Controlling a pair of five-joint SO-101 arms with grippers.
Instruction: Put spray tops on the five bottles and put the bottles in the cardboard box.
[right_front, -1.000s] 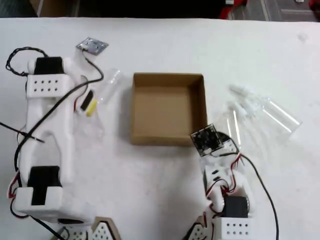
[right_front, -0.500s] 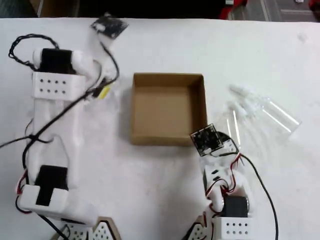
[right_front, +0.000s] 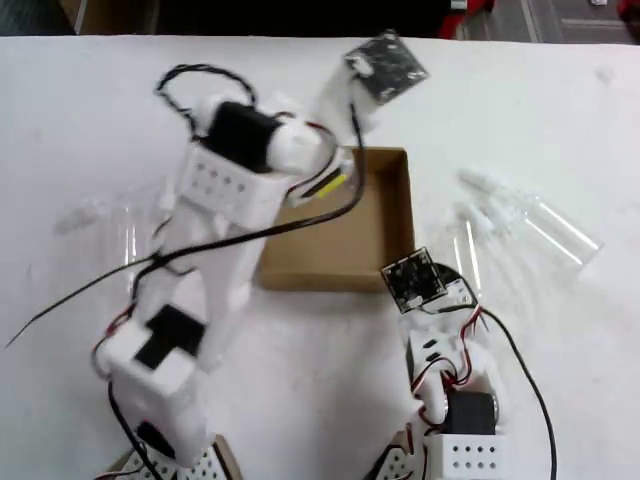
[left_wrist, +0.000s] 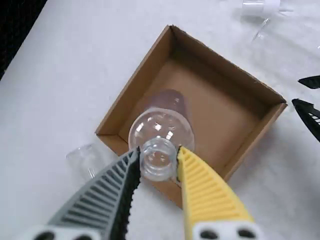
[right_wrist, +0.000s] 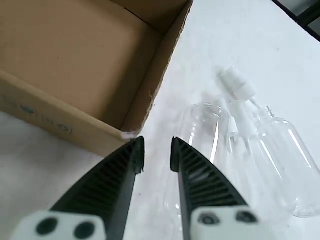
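Observation:
My left gripper (left_wrist: 157, 154) is shut on the open neck of a clear bottle (left_wrist: 160, 127) that has no spray top. It hangs upright over the near-corner part of the cardboard box (left_wrist: 225, 65). In the high view the left arm's yellow finger (right_front: 328, 186) sits above the box's (right_front: 340, 275) back left edge. My right gripper (right_wrist: 156, 150) stands slightly open with nothing in it, just outside the box's (right_wrist: 65, 55) front right corner. Beyond it lie two clear bottles (right_wrist: 200, 130) (right_wrist: 285, 160) and a white spray top (right_wrist: 235, 82).
More clear bottles lie on the table left of the box (right_front: 120, 225), one of them near the box's corner (left_wrist: 82, 155). Spray tops (right_front: 485, 185) and bottles (right_front: 560, 235) are scattered at the right. The right arm's base (right_front: 455, 400) stands at the front edge.
The left arm has swung from the table's left side across to the box, carrying the clear bottle. The right arm has kept still.

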